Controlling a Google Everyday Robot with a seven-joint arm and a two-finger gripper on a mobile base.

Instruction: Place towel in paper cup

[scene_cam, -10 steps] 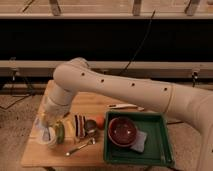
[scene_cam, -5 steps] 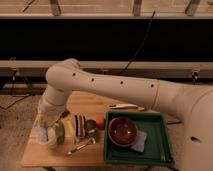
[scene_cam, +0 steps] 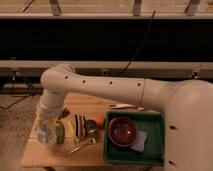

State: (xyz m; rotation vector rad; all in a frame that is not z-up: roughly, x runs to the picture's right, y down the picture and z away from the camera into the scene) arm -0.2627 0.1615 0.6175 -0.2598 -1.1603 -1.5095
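Observation:
My gripper [scene_cam: 47, 131] hangs from the white arm at the left end of the wooden table [scene_cam: 35, 155]. It is low over a pale whitish thing [scene_cam: 44, 137], which may be the paper cup with the towel. I cannot tell the cup and the towel apart there. The arm's wrist is above that spot.
Beside the gripper are a green object [scene_cam: 60, 133], a striped object [scene_cam: 79, 125], a metal cup [scene_cam: 90, 127], an orange [scene_cam: 100, 121] and a spoon [scene_cam: 82, 145]. A green tray [scene_cam: 155, 152] at the right holds a dark red bowl [scene_cam: 122, 131] and a pale cloth [scene_cam: 140, 141].
The arm's elbow has shifted left and the gripper has dropped slightly at the table's left end. The objects on the table have not moved.

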